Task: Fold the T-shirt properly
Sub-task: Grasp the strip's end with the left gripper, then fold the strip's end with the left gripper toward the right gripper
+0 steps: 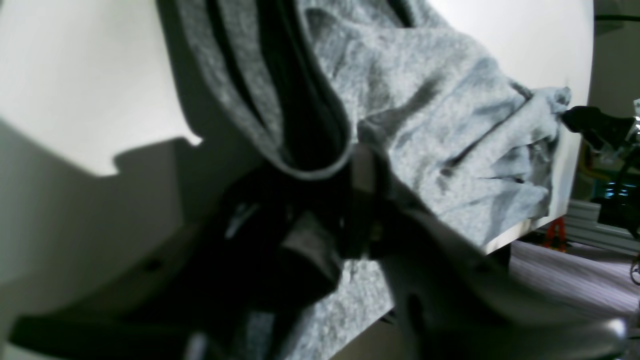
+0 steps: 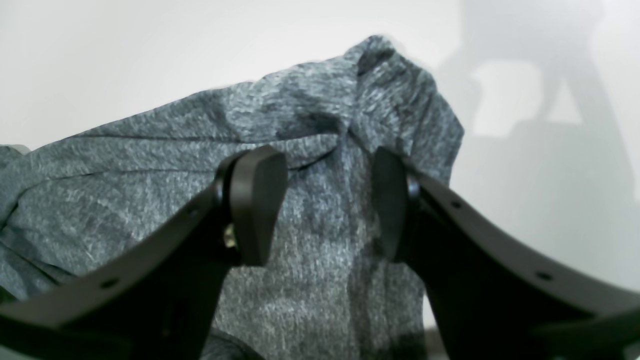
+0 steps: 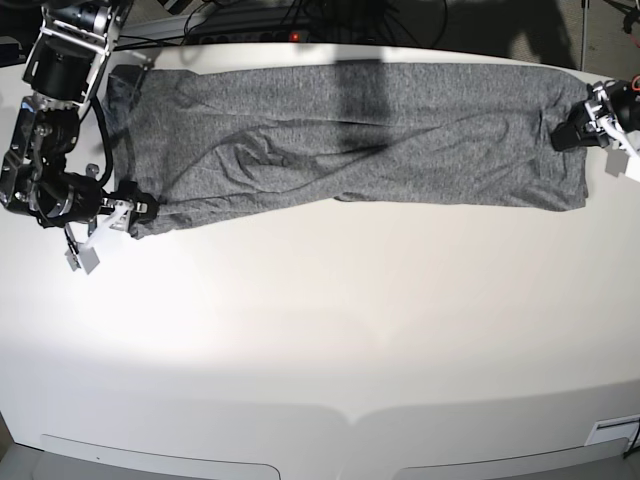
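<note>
The T-shirt (image 3: 350, 130), charcoal-grey and plain, lies stretched sideways along the far part of the table. My left gripper (image 3: 572, 135) sits at its right end. In the left wrist view the left gripper (image 1: 345, 200) is blurred, its dark fingers close around a folded hem of the T-shirt (image 1: 440, 125); whether they pinch it is unclear. My right gripper (image 3: 140, 212) is at the shirt's lower left corner. In the right wrist view the right gripper (image 2: 325, 200) stands open, its two pads astride a raised ridge of the T-shirt (image 2: 310, 115) without pressing it.
The white table (image 3: 320, 350) runs wide toward the near edge. Cables (image 3: 300, 20) lie behind its far edge. A white tag (image 3: 85, 258) hangs by the right gripper, another tag (image 3: 620, 165) by the left. The floor (image 1: 575, 280) shows past the table's edge.
</note>
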`<state>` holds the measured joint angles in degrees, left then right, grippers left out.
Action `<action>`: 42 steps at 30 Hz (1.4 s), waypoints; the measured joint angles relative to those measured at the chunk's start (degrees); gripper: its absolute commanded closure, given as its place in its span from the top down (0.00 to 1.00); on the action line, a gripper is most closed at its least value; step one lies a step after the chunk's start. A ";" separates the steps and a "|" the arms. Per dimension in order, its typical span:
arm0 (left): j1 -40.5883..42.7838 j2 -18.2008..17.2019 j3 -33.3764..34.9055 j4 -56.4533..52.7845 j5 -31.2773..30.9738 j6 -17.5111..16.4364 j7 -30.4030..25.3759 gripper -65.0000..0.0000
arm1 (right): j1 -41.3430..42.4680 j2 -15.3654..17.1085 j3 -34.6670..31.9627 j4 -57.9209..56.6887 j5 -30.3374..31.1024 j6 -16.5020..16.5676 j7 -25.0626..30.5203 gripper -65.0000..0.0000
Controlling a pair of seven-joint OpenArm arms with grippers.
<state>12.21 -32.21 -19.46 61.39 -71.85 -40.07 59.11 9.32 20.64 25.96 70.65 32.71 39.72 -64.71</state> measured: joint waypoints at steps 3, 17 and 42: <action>0.00 0.00 0.00 0.00 0.66 0.02 0.09 0.00 | 0.02 0.00 0.00 0.00 0.00 0.00 0.02 0.49; 0.13 -8.46 0.11 -0.04 1.92 0.50 -6.58 0.00 | 0.00 0.00 0.00 0.00 0.00 0.00 0.00 0.49; 11.54 -1.64 0.63 46.07 7.76 16.31 -3.85 0.00 | 0.02 -6.19 0.17 0.17 -2.60 0.02 4.48 0.49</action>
<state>23.75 -33.85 -18.83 107.46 -64.10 -23.77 55.27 9.34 14.46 26.13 70.83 30.11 39.75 -60.23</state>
